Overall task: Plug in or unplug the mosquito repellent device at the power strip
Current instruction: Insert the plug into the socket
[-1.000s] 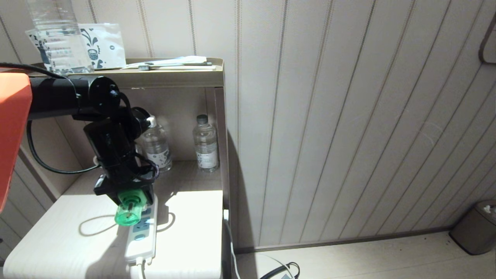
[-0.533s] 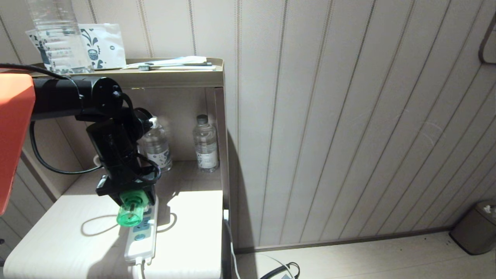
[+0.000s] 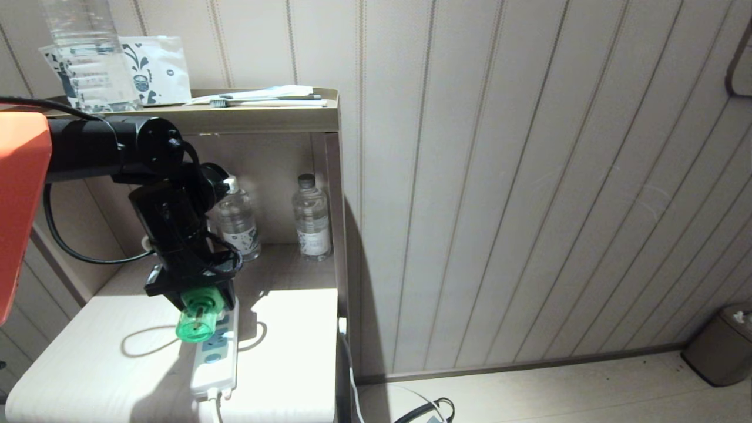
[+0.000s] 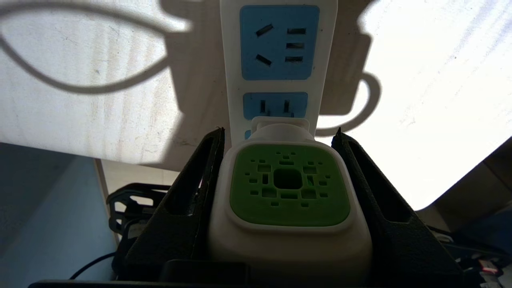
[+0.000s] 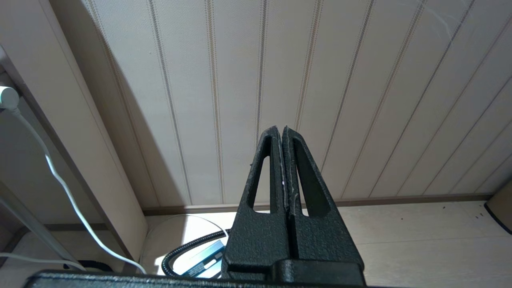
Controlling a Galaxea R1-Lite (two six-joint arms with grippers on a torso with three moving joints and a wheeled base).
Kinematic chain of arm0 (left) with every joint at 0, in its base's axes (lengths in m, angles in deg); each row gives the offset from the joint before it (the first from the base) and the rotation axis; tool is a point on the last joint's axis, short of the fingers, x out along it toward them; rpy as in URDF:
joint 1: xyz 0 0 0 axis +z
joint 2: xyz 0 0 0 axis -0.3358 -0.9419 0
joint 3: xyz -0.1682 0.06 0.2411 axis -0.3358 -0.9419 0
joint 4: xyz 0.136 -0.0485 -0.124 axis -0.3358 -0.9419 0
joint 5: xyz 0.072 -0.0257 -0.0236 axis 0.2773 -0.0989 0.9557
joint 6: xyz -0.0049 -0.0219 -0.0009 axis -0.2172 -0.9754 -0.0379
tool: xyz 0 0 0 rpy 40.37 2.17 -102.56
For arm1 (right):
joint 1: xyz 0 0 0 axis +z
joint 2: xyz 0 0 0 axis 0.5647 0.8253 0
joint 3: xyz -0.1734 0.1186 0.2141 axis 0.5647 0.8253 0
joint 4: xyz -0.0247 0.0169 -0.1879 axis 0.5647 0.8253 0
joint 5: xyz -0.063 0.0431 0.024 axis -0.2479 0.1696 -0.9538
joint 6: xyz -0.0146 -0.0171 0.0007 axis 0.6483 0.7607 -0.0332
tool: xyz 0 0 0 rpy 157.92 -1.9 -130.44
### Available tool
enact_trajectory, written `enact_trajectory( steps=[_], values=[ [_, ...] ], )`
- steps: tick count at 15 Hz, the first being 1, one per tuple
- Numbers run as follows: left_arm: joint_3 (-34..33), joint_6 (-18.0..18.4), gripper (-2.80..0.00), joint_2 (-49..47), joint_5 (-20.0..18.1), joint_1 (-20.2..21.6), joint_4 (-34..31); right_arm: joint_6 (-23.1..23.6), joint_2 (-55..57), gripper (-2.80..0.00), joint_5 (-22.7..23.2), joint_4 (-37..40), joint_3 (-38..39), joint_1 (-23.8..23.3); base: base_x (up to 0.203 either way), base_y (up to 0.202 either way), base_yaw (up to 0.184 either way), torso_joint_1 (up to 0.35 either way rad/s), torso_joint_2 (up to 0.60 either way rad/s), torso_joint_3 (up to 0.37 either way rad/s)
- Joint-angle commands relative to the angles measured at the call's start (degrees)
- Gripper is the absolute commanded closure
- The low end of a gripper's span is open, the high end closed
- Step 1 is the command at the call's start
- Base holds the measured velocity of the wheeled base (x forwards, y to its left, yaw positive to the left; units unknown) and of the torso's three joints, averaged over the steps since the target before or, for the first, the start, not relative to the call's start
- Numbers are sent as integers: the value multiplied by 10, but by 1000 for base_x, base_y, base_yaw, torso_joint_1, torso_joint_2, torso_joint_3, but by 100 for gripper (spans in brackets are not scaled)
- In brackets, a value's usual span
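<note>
My left gripper points down over the white table and is shut on the mosquito repellent device, its black fingers pressed against the white sides. The device's green vented top faces the wrist camera, and its translucent green bottle sticks out toward the head camera. Its plug end sits right at the power strip, by a pale blue socket; the prongs are hidden. My right gripper is shut on nothing and hangs parked near the panelled wall, above the floor.
Two clear water bottles stand at the back of the niche behind the arm. The shelf above carries a large bottle and packets. The strip's white cable runs off the table's front edge. A bin stands on the floor, far right.
</note>
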Motion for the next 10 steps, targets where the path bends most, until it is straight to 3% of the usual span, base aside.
enact_trajectory(
  steps=[1,10],
  values=[
    [0,-1,0,-2,2,0,0,0,0,0,0,0,0,1,0,0,0,0,0,0],
    [0,1,0,12,3,4,-5,0,0,0,0,0,0,0,0,0,0,0,0,0]
  ],
)
